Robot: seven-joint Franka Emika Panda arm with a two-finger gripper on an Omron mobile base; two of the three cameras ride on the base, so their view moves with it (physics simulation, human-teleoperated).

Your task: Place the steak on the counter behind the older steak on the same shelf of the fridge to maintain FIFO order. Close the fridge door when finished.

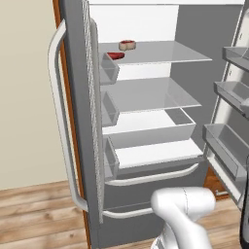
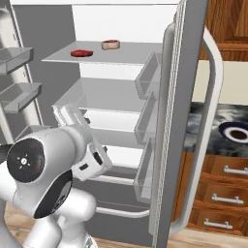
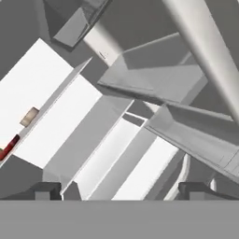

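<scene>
The small thick steak (image 1: 127,45) with a pale tan fat rim and red centre lies on the top shelf (image 1: 165,52), a thin pale grey translucent panel in the tall grey fridge (image 2: 97,22). It sits just behind the older steak (image 1: 115,55), the flat, wholly bright red cut nearer the front edge; they look close but apart, though they are too small to be sure. So I judge the placing done, and what remains is both fridge doors (image 2: 180,121), each a grey panel with a long pale bar handle, standing wide open.

The gripper (image 3: 119,189) hangs low before the shelves, its two dark tips wide apart, holding nothing.

Each door will probably feel stiff and rather heavy. The smooth bar could slip in a pinch, so a push on the flat outer face near the free edge seems safer.
</scene>
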